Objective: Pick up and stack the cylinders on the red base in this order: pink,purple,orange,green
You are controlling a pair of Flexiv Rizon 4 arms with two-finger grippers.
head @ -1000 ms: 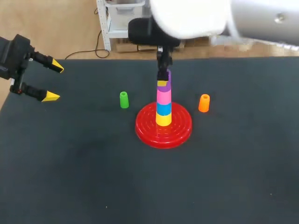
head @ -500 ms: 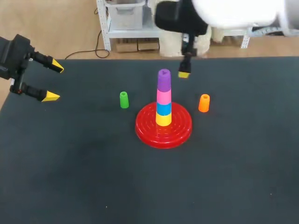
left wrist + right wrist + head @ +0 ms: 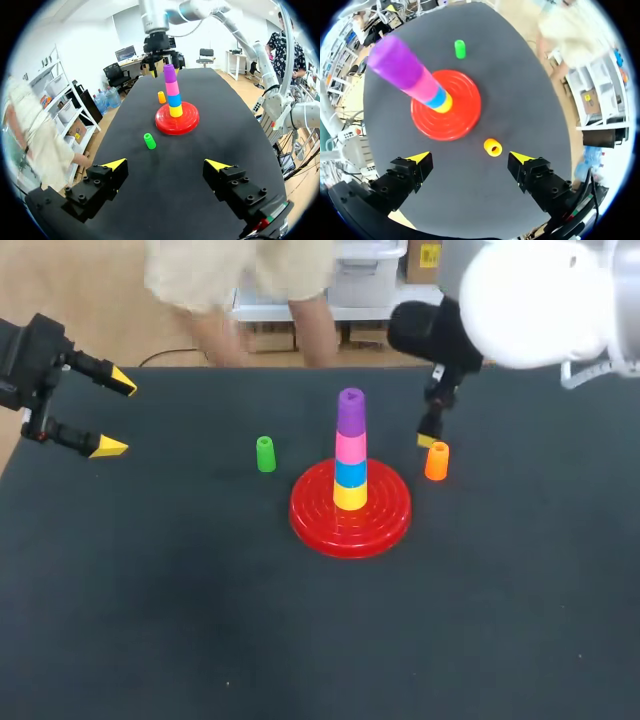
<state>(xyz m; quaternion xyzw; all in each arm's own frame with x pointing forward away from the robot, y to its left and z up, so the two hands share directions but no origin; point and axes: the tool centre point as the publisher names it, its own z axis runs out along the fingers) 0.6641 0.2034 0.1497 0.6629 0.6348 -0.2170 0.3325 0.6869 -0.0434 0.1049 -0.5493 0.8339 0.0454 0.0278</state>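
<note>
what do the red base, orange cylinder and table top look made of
Red base: likely glossy moulded plastic, highlights on its concentric ridges.
Orange cylinder: probably similar plastic, smooth, hollow, uniform colour.
Table top: matte black, perhaps cloth or mat, no glare.

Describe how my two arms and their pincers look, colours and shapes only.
The left pincer has two black, blocky fingers studded with bolt heads, each ending in a bright yellow wedge tip. The right pincer is built the same way. The right arm is a fat, smooth white tube with a black wrist section. Of the left arm, only a black wrist block shows.
</note>
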